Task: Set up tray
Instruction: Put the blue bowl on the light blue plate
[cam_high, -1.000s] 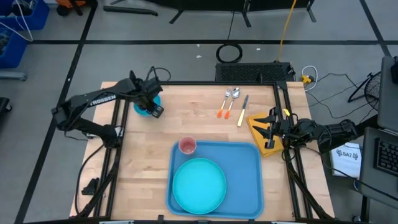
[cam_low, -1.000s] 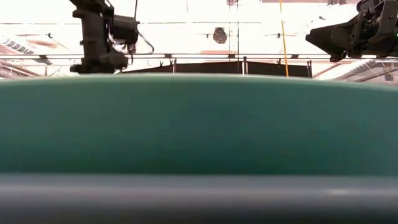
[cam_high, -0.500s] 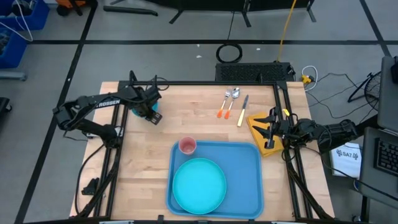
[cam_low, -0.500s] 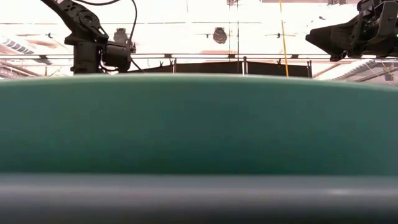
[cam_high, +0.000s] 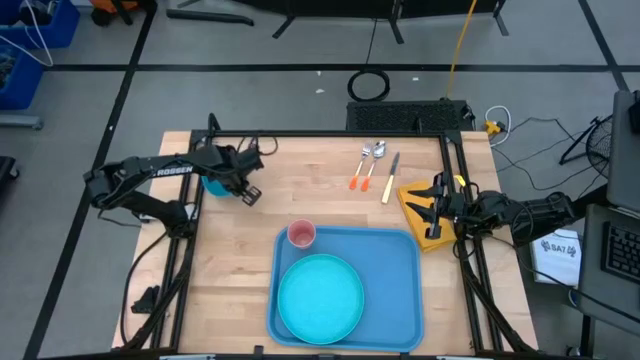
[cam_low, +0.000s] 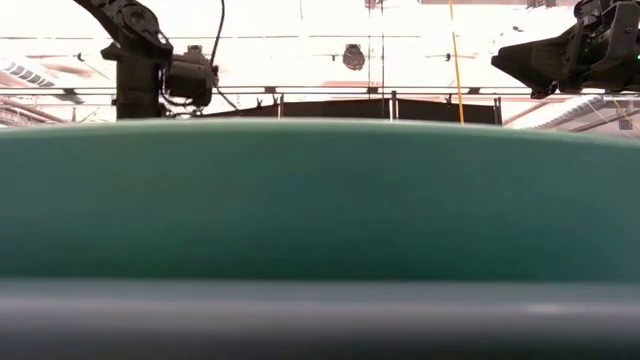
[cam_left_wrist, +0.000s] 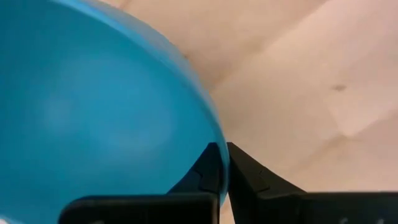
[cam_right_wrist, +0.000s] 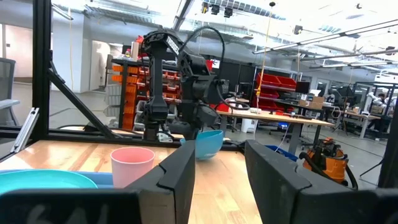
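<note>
The light-blue tray lies at the table's near middle. It holds a round teal plate and a pink cup. My left gripper is near the table's far left corner, shut on a blue bowl. In the left wrist view the bowl fills most of the picture ahead of the gripper. My right gripper waits open over a yellow flat thing at the right edge. The right wrist view shows its gap, with the cup and bowl beyond. My left gripper pinches the bowl's rim between its two fingers, one finger on the hollow side and one on the outer side. In the right wrist view the bowl appears to hang just above the table, slightly tilted, beside the left arm.
An orange-handled fork and spoon and a knife lie at the far middle right. Black frame rails run along the table's left and right edges. Bare wood lies left of the tray. In the low view the plate blocks most of the table.
My left gripper has come down to the blue bowl. It has just shut on the bowl.
</note>
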